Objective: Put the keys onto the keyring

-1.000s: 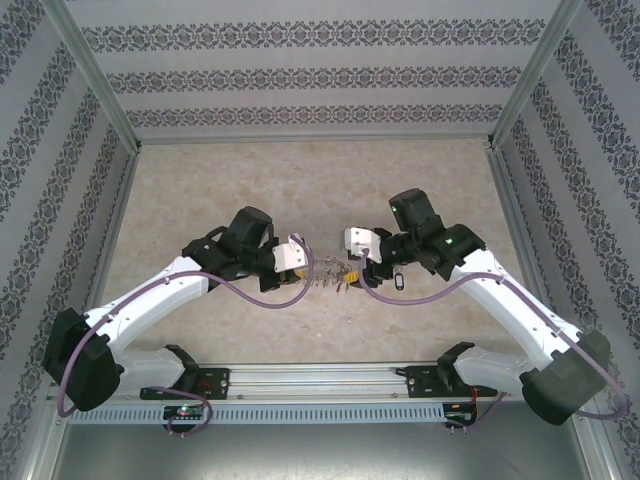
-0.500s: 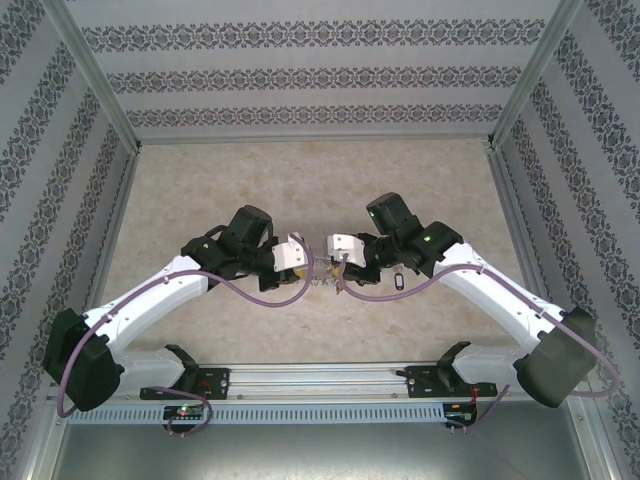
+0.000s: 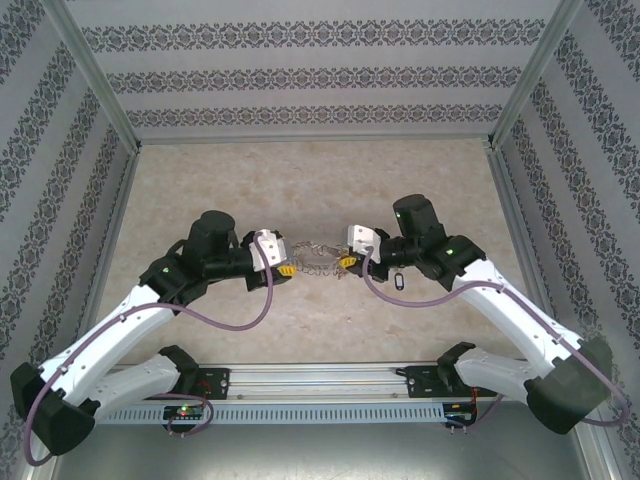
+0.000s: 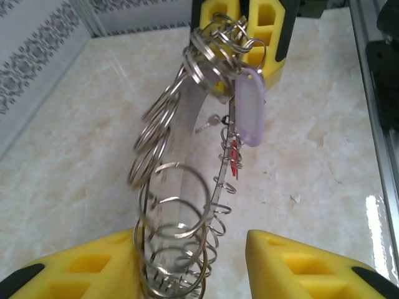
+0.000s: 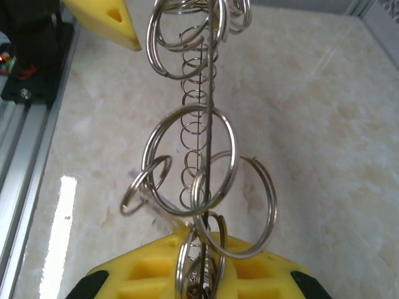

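Keyring (image 3: 318, 269) spans the gap between my two arms, held off the counter (image 3: 300, 180), seen from the top camera, with the left fingers (image 3: 285, 267) at one end and the right fingers (image 3: 346, 263) at the other. On the left wrist camera those fingers stand parted, the ring's near end loose between them — a purple tag (image 4: 250, 106) dangles at the far end. On the right wrist camera the fingers are clamped tight on the wire.

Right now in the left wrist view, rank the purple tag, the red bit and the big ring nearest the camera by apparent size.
1. big ring: largest, though nearness to the camera inflates it.
2. purple tag: close behind but farther off, so their true order is unsure.
3. red bit: clearly smallest.
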Tool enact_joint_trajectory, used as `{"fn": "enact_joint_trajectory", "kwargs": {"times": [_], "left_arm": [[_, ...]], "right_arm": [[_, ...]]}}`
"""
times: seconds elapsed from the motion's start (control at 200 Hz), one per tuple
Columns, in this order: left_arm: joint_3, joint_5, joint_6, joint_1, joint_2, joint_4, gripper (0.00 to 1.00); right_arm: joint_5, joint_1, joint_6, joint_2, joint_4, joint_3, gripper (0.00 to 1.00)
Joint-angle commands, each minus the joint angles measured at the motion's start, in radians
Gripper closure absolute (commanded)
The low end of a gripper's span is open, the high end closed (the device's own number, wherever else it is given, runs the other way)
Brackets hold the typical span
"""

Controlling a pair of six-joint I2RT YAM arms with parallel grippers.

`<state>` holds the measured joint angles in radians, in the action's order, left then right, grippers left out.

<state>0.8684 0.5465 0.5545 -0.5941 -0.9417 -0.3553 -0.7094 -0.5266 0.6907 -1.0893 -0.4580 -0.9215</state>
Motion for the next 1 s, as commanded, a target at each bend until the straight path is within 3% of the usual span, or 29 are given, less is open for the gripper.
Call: {"fn": "enact_joint_trajectory", "kwargs": {"times": [0.0, 0.3, 0.47, 0.675, 0.809, 0.884, 0.994], "left_arm": [[-0.022, 0.019, -0.044, 0.01, 0.021, 0.075, 0.56], [0.001, 0.034, -0.036, 0.014, 0.003, 0.096, 0.55], [0.017, 0.128, -0.033, 0.022, 0.013, 0.078, 0.83], [0.038, 0.124, 0.002, 0.022, 0.034, 0.034, 0.9], [0.069, 0.124, 0.039, 0.022, 0.024, -0.029, 1.0], [0.088, 0.103, 0.058, 0.022, 0.013, -0.06, 1.0], [0.107, 0.049, 0.099, 0.022, -0.01, -0.114, 1.0]], "right_arm": [[-0.116, 0.016, -0.045, 0.043, 0.129, 0.031, 1.0], [-0.204, 0.019, 0.002, 0.06, 0.128, 0.051, 1.0], [-0.211, 0.023, -0.004, 0.063, 0.128, 0.057, 1.0], [-0.208, 0.046, 0.005, 0.066, 0.12, 0.076, 1.0], [-0.184, 0.053, 0.013, 0.066, 0.123, 0.099, 0.9], [-0.126, 0.053, 0.024, 0.065, 0.119, 0.112, 0.7], [-0.023, 0.054, 0.031, 0.073, 0.1, 0.117, 0.59]]}}
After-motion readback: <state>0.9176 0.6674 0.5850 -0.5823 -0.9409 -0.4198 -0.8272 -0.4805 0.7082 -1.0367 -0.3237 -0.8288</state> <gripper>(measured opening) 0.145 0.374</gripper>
